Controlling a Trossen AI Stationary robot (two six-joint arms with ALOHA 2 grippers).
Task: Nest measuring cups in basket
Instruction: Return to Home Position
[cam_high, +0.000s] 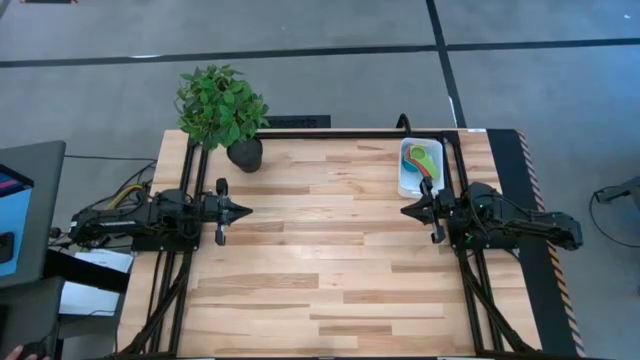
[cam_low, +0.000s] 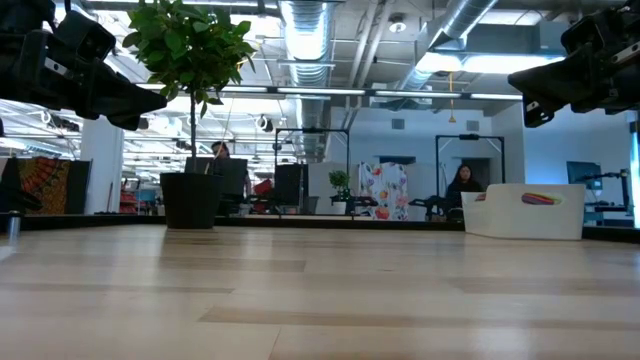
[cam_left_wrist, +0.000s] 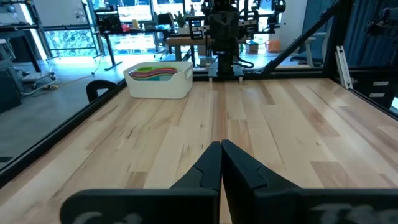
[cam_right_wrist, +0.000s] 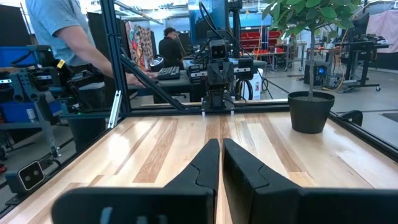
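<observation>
Nested small round plastic measuring cups (cam_high: 423, 160) lie inside the white rectangular plastic basket (cam_high: 404, 186), by the right edge of the pale wooden desk (cam_high: 320, 260). My right gripper (cam_high: 408, 210) is near it. My left gripper (cam_high: 243, 210) is well apart. Both are pressed together, holding nothing. I judge the cups light, stiff and slick (best pinched at the flat handles).

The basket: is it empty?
No, the basket holds a nested stack of coloured cups, whose rims show above its white wall.
</observation>
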